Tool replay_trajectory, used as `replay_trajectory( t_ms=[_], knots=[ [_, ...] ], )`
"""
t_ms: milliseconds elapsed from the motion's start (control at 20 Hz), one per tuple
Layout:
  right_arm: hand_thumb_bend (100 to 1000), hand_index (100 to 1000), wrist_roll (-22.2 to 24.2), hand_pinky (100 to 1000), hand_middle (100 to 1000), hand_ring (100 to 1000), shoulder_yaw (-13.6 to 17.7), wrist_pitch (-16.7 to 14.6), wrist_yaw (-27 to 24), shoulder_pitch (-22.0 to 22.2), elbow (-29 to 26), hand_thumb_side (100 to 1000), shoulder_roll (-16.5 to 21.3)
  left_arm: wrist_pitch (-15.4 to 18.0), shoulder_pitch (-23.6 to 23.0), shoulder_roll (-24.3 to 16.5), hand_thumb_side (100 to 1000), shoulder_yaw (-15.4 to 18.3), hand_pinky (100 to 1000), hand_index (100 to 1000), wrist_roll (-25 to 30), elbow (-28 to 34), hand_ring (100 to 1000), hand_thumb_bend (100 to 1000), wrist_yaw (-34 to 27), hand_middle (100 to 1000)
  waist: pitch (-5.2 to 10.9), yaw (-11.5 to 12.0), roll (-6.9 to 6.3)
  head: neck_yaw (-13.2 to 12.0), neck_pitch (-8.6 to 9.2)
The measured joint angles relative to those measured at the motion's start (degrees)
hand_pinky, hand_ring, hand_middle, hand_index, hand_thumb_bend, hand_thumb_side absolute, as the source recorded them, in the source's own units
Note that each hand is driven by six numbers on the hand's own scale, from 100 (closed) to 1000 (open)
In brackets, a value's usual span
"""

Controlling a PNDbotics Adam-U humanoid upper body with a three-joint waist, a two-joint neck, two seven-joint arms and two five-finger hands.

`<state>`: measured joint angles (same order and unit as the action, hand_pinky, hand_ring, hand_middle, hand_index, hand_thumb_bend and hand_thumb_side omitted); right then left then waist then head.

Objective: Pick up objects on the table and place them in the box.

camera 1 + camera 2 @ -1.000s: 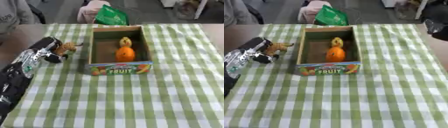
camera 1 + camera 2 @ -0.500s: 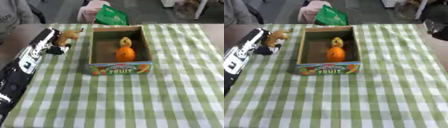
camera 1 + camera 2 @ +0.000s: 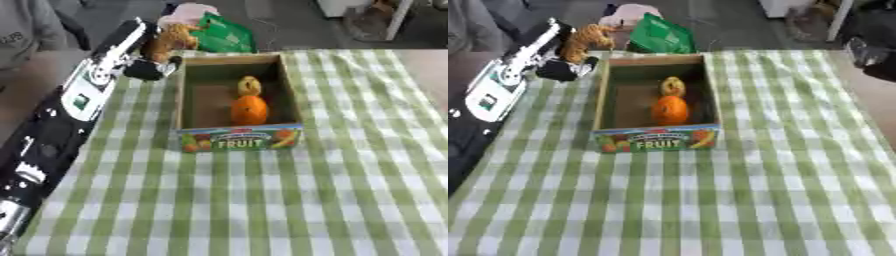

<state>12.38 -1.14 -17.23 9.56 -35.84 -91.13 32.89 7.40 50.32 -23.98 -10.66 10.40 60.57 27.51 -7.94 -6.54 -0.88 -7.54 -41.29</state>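
While the left arm extends along the table's left edge toward the far left corner, the left hand (image 3: 150, 67) is closed around a small brown-orange toy figure (image 3: 171, 39), held above the cloth just beside the box's far left corner. The box (image 3: 234, 141), open-topped cardboard with a FRUIT label on its near wall, stands at the middle of the green checked table (image 3: 350, 190). Inside it lie an orange (image 3: 249, 110) and, touching it on the far side, a yellow fruit (image 3: 249, 86). A green bag (image 3: 661, 36) sits beyond the table's far edge. At the right edge of the right eye view a dark shape shows; whether it is the right hand cannot be told.
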Motion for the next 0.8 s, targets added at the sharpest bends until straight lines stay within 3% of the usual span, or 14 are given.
replay_trajectory(
  t_ms=[400, 550, 750, 800],
  knots=[
    [100, 885, 0.7, 727, 708, 819, -0.5, -0.3, 0.0, -0.5, -0.1, 169, -0.8, 2.1, 0.3, 5.8, 146, -1.1, 521, 397, 0.8, -5.2, 274, 166, 6.8, 239, -0.03, -2.1, 0.34, -0.6, 0.01],
    [100, 884, 0.9, 727, 706, 820, -0.7, -0.5, 0.0, -0.5, -0.1, 166, -0.9, 2.9, 0.3, 7.2, 135, -1.2, 540, 439, -0.2, -6.7, 324, 357, 9.7, 287, -0.19, -2.4, 0.38, -0.7, 0.01],
    [100, 884, 1.1, 728, 705, 821, -0.7, -0.5, 0.0, -0.5, -0.1, 172, -0.9, 3.8, 0.3, 7.7, 171, -1.2, 591, 541, -2.4, -6.9, 438, 769, 14.0, 401, -0.23, -2.5, 0.37, -0.9, 0.01],
    [100, 884, 1.1, 728, 705, 821, -0.7, -0.5, 0.0, -0.5, -0.1, 174, -0.9, 3.9, 0.2, 7.7, 176, -1.4, 604, 563, -2.9, -6.7, 460, 831, 15.1, 425, -0.23, -2.5, 0.34, -0.9, 0.01]
  ],
)
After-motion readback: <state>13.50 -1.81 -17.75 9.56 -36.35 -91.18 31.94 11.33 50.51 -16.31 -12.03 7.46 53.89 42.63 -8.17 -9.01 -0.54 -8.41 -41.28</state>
